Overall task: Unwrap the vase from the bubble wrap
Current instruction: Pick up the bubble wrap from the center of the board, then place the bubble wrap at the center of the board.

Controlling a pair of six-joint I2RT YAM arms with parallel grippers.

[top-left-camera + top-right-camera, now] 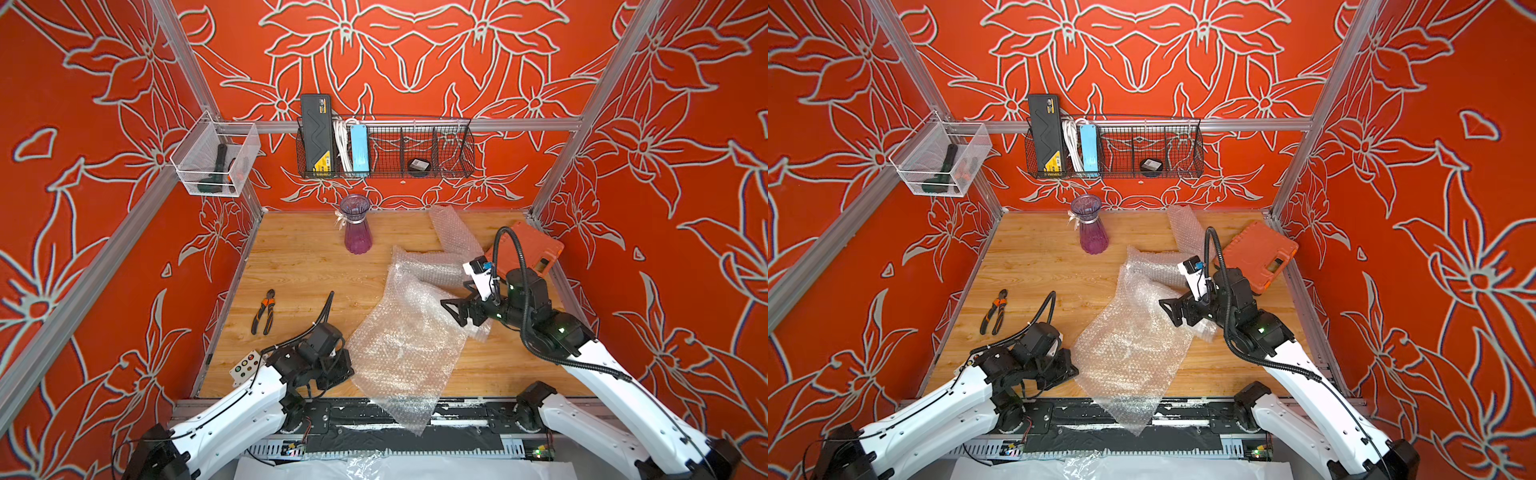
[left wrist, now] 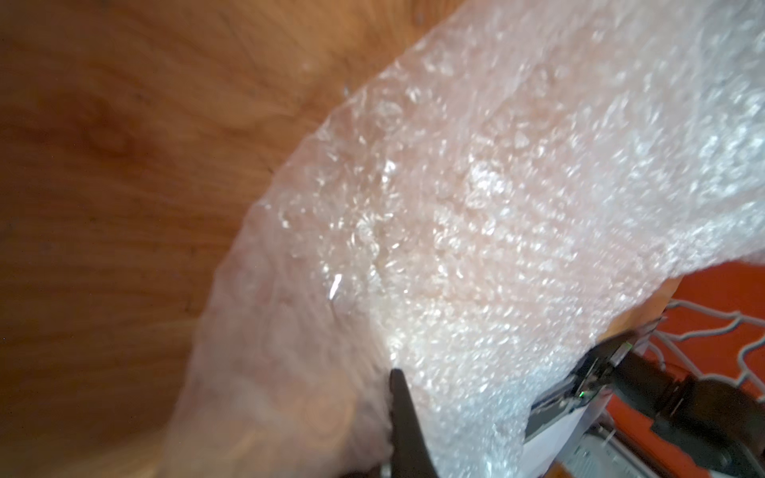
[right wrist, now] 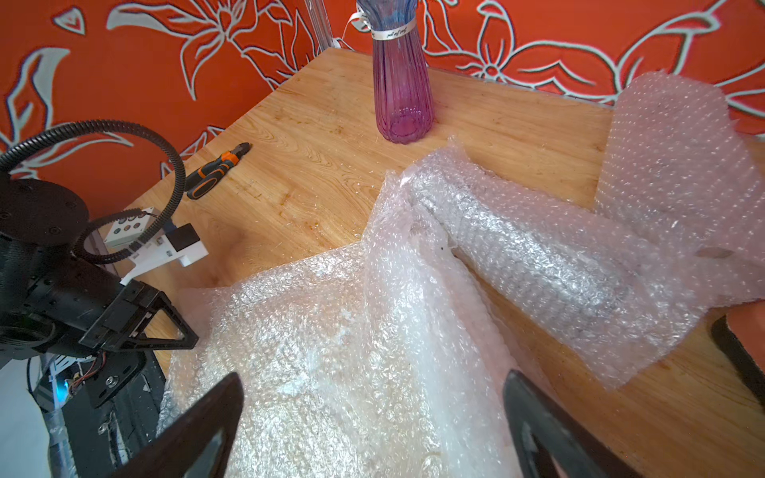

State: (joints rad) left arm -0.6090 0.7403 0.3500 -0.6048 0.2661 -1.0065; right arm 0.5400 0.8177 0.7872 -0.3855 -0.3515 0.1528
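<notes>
A purple ribbed glass vase [image 1: 356,227] [image 1: 1093,229] [image 3: 401,82] stands upright and bare at the back of the wooden table. The clear bubble wrap [image 1: 409,340] [image 1: 1129,351] [image 3: 331,331] lies crumpled mid-table, its front corner hanging over the table's front edge. A rolled part [image 3: 538,252] lies behind it, and another sheet [image 1: 453,232] at the back right. My left gripper [image 1: 351,371] [image 1: 1076,371] [image 2: 395,374] [image 3: 192,341] is shut on the sheet's left edge. My right gripper [image 1: 449,313] [image 1: 1169,313] [image 3: 372,376] hangs open above the sheet's right side, holding nothing.
Orange-handled pliers [image 1: 263,312] lie on the table's left side. An orange tool case [image 1: 525,249] sits at the right wall behind my right arm. A wire basket [image 1: 386,149] and a mesh bin [image 1: 214,160] hang on the walls. A small button box [image 1: 246,368] sits beside my left arm.
</notes>
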